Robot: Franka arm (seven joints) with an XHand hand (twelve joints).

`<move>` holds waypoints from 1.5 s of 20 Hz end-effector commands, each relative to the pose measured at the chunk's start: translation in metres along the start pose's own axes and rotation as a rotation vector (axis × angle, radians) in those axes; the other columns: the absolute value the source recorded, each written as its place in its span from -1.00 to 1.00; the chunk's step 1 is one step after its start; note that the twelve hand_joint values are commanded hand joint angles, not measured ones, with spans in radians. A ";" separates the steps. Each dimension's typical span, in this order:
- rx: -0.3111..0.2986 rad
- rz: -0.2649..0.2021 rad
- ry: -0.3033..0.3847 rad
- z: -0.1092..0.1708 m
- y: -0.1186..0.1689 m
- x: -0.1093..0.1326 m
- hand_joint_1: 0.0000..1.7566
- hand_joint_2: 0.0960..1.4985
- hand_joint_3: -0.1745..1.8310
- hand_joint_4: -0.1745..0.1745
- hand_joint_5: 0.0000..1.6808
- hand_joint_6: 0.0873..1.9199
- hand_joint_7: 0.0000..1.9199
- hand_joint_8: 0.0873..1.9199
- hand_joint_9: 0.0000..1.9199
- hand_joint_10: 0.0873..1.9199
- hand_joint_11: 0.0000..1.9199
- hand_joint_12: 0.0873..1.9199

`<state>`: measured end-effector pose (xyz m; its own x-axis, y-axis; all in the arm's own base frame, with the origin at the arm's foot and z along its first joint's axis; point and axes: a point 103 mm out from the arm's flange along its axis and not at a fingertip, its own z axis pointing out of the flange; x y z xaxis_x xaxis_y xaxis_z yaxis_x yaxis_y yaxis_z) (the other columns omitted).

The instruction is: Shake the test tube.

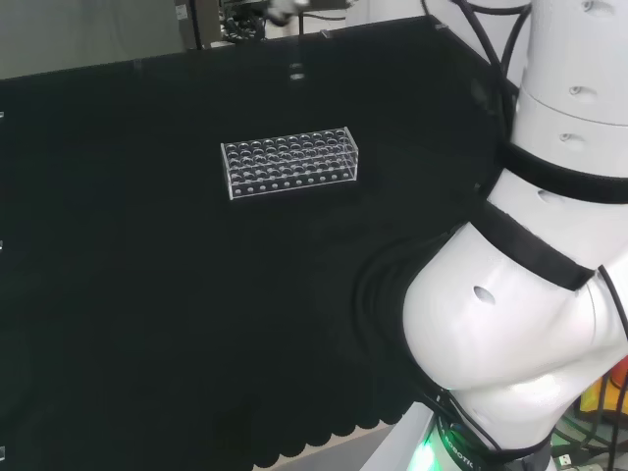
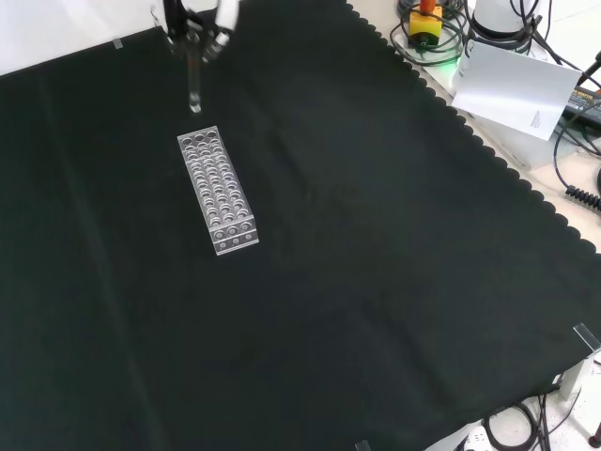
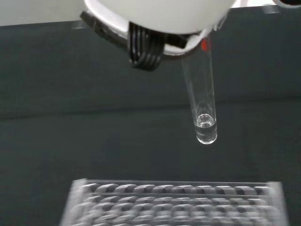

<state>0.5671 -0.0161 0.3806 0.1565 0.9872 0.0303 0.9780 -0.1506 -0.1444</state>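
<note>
Black cloth (image 2: 376,282), clear rack (image 2: 218,191), tube (image 2: 193,86) above

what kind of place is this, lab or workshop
Most likely a robot lab bench set up for chemistry handling: a clear test tube rack stands on black cloth, the hand holds a glass test tube above it, with cables at the edge.

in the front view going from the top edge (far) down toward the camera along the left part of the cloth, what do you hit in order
hand at the top edge → test tube hanging down from it → clear test tube rack on the cloth → bare black cloth down to the near edge
</note>
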 end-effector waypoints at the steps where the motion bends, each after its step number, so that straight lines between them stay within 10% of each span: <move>1: -0.031 0.236 -0.081 -0.022 0.003 -0.104 0.51 -0.09 -0.35 -1.00 0.62 -0.94 0.45 -0.38 0.68 -0.41 0.34 -0.25; 10: -0.027 0.233 -0.045 -0.020 0.001 -0.100 0.51 -0.09 -0.35 -1.00 0.62 -0.95 0.45 -0.38 0.68 -0.40 0.33 -0.25; 30: 0.020 -0.303 0.202 -0.011 -0.023 0.152 0.51 -0.09 -0.35 -1.00 0.63 -0.96 0.45 -0.38 0.67 -0.39 0.33 -0.25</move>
<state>0.5720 0.0773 0.3890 0.0100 0.9812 0.1926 0.9899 0.0176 -0.1409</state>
